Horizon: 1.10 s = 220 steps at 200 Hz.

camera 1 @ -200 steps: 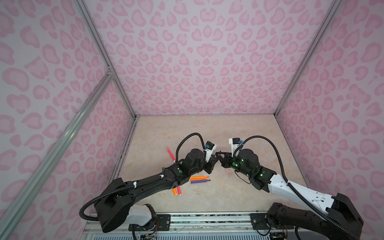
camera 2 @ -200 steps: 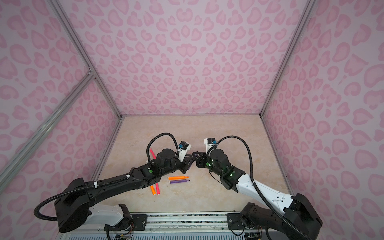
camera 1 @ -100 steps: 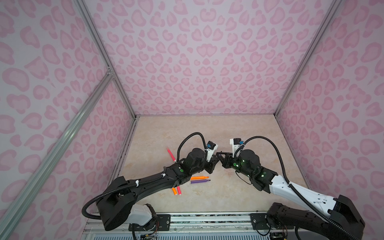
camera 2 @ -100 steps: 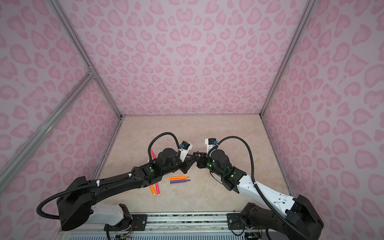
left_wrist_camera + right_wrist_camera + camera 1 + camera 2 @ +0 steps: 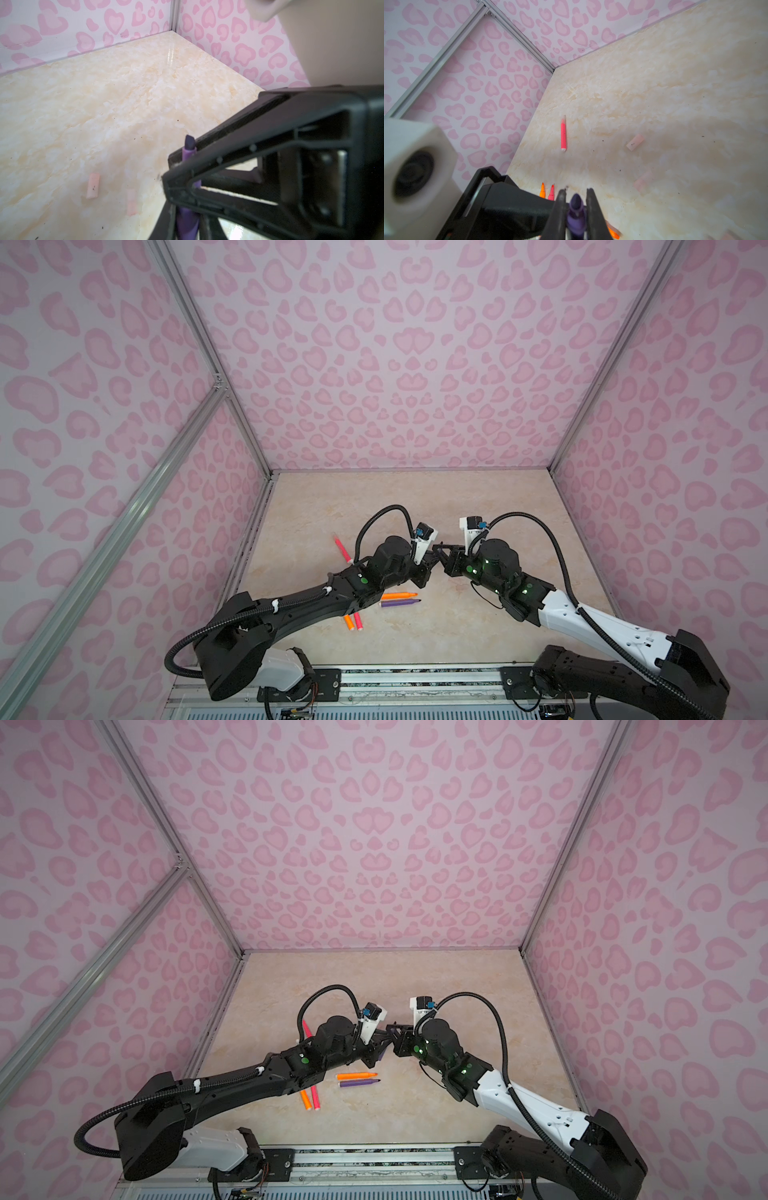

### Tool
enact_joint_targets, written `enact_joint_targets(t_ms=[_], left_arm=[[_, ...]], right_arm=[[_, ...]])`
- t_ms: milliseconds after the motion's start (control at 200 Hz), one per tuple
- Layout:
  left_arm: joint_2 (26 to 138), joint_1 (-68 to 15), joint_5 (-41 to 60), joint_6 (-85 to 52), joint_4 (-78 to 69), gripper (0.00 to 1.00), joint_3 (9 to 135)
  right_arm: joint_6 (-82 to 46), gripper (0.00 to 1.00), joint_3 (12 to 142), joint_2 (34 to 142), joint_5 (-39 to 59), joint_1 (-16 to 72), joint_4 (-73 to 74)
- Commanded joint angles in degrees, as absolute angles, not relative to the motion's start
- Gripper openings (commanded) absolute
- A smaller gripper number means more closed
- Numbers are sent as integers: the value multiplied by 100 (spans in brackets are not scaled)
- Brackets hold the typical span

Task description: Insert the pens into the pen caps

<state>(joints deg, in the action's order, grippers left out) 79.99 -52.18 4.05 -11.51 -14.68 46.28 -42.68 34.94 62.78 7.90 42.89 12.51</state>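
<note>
While tip-to-tip on pen (image 5: 576, 214), arms (image 5: 316, 605) raised.

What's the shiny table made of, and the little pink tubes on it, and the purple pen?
The table looks like marble-pattern tile or laminate, glossy: a glare streak shows near the corner. The pen caps seem pale, translucent pinkish plastic. The purple pen has a smooth plastic barrel and a matte darker tip, maybe felt.
</note>
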Motion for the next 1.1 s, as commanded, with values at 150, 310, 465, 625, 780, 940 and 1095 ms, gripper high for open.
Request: enact_joint_targets(t_ms=[150, 310, 465, 625, 780, 940, 1095], left_arm=[[7941, -5145, -59, -1389, -1723, 4, 4648], [7666, -4846, -854, -1804, -1753, 4, 4374], [7103, -4583, -2771, -2491, -1672, 4, 3843], [6984, -4128, -4063, -3301, -757, 4, 3742], [7178, -3973, -3176, -3183, -634, 4, 3971], [7294, -3965, -3026, -3058, -656, 4, 4054], [7230, -3962, -2732, -2969, -740, 4, 4033]], right_arm=[[-4114, 58, 3463, 6169, 797, 4306, 1239], [-3983, 78, 3383, 5881, 220, 4305, 1028], [-4018, 78, 3244, 5654, -160, 4307, 947], [-4197, 75, 3418, 5927, -968, 4294, 272], [-4290, 69, 4329, 7053, -954, 4271, -765], [-4076, 62, 5649, 8733, -504, 4230, -1987], [-3770, 55, 6712, 10269, 105, 4228, -2734]])
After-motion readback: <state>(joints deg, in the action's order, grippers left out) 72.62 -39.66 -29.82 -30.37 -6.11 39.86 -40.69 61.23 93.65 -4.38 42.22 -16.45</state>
